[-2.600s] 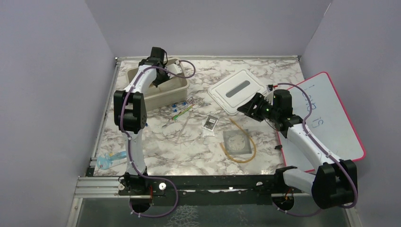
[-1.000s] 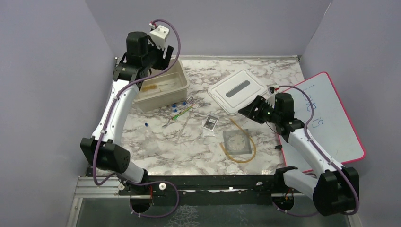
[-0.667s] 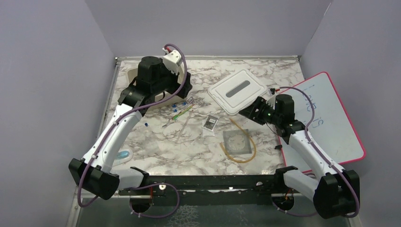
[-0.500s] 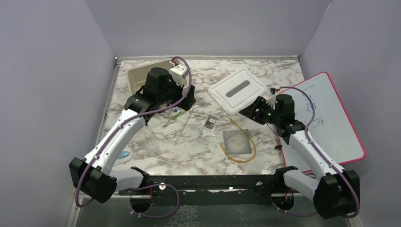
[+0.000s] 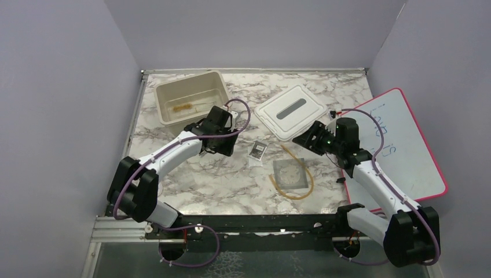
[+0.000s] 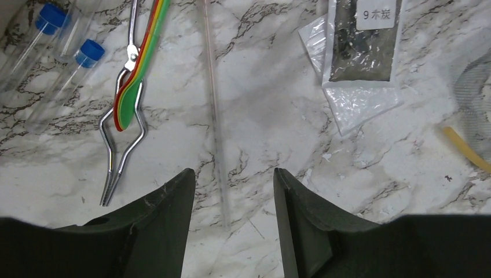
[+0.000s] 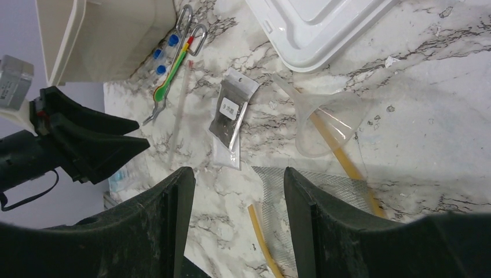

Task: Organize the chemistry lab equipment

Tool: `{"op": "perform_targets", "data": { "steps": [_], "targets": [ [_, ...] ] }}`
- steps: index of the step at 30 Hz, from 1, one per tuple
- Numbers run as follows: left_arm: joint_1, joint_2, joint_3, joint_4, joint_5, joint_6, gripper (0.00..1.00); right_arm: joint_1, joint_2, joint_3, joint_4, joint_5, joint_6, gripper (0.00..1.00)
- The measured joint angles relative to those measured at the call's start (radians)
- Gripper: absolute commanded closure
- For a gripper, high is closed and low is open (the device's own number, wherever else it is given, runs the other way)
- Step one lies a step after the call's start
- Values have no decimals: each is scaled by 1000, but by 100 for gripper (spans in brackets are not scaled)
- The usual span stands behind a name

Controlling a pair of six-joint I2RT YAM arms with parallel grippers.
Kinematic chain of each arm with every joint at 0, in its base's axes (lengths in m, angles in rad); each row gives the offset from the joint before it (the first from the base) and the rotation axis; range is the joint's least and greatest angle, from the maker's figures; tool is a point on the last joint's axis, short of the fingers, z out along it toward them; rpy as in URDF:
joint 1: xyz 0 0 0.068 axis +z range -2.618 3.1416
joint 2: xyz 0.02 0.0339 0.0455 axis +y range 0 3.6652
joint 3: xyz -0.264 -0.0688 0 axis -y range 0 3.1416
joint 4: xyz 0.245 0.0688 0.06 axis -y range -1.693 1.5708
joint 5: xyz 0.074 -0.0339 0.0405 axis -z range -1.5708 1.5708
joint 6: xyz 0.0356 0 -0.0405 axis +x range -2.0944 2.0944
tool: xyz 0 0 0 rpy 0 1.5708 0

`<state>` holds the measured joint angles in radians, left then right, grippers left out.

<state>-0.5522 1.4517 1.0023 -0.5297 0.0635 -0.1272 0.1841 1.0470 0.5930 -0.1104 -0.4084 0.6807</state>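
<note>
Left pincer [image 6: 233,174], fingers apart and empty, hovers over a thin rod [image 6: 213,116] on the worktop [image 6: 278,133].
The rod lies between tongs [image 6: 109,185] and packet [image 6: 362,52]; best to lower straight, centre it, then close gently.

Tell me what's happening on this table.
Two robot arms are tidying lab gear. The left tool hangs open, low over a thin rod lying on the table, beside the tongs. The right tool hovers open and empty above the funnel and packet. Most gear lies outside the beige bin.
</note>
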Motion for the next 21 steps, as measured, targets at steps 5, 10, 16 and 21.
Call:
{"op": "perform_targets", "data": {
  "steps": [5, 10, 16, 21],
  "targets": [
    [-6, 49, -35, 32, -43, -30, 59, 0, 0, -13, 10, 0, 1, 38],
    [-38, 123, -54, 58, -82, -64, 60, 0, 1, -28, 33, 0, 1, 38],
    [-92, 190, -48, 86, -152, -84, 59, 0, 7, -31, 59, 0, 1, 38],
    [-91, 206, -45, 95, -196, -93, 58, 0, 7, -31, 64, -1, 1, 39]
  ]
}}
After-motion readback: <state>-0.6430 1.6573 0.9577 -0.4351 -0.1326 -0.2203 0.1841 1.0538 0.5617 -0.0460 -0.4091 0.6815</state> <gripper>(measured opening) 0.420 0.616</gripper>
